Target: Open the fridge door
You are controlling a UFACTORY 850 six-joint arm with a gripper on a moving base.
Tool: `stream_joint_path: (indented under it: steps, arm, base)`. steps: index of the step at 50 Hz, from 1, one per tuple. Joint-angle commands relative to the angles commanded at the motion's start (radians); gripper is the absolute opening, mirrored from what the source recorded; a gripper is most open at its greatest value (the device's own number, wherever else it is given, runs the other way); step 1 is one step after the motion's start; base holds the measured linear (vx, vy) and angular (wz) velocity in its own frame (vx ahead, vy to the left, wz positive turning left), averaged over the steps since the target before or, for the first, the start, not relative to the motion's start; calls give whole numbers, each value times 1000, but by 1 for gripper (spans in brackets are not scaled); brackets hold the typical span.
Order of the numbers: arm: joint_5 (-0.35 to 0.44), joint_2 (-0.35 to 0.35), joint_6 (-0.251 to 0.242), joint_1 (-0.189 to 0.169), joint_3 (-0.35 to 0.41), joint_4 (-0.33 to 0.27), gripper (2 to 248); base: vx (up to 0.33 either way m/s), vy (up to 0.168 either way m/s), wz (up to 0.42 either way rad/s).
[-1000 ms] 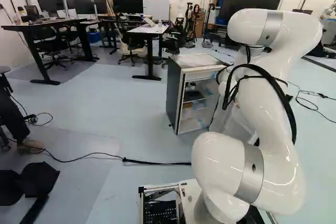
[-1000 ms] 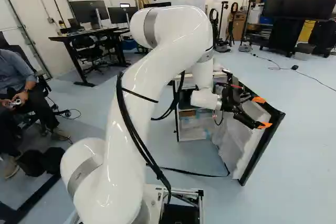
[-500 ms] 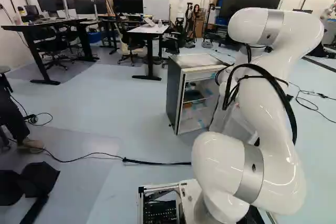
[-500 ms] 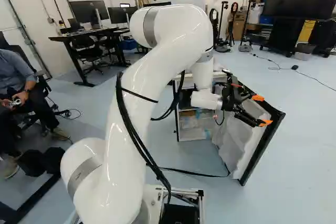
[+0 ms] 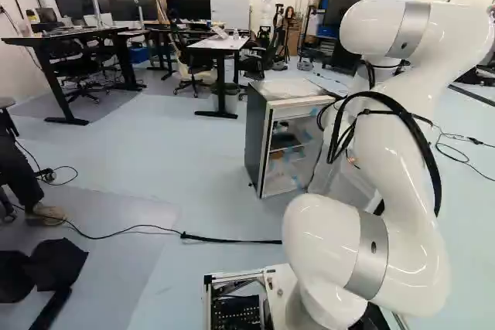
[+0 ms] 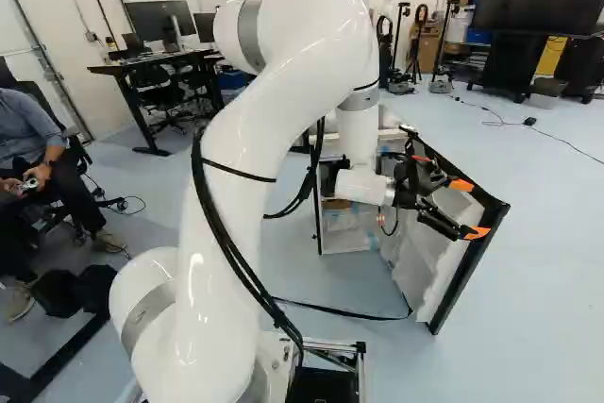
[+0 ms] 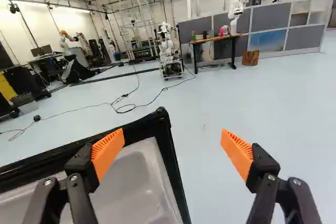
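The gripper (image 6: pixel 468 209) reaches over the inner side of the fridge door (image 6: pixel 460 276) in the right base view, its orange tips at the door's outer edge. The door stands wide open, swung out from the fridge body (image 5: pixel 257 137), whose shelves show in the left base view. There the gripper is hidden behind the arm. In the wrist view the gripper (image 7: pixel 172 148) is open with its fingers far apart. One finger stands over the door's black rim (image 7: pixel 157 129) and pale inner panel (image 7: pixel 139 182); the other is over floor, beyond the rim. Nothing is gripped.
A black cable (image 5: pixel 232 240) lies on the floor ahead of the base. Desks (image 5: pixel 219 45) with chairs stand farther back. In the wrist view another robot (image 7: pixel 169 53) stands beyond floor cables (image 7: pixel 123 107), near a table (image 7: pixel 215 39) and grey partitions (image 7: pixel 270 19).
In the right base view my arm's upper part has shifted left and up, and the gripper slightly down. The door's outer edge has moved slightly left. The base has stayed still.
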Motion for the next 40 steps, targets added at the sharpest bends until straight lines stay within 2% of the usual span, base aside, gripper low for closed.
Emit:
stream_joint_path:
  steps: [15, 40]
  arm:
    - [0, 66, 0, 25, 106, -60, 247]
    - [0, 166, 0, 88, 262, -169, 247]
  base:
    - [0, 0, 0]
    - [0, 0, 0]
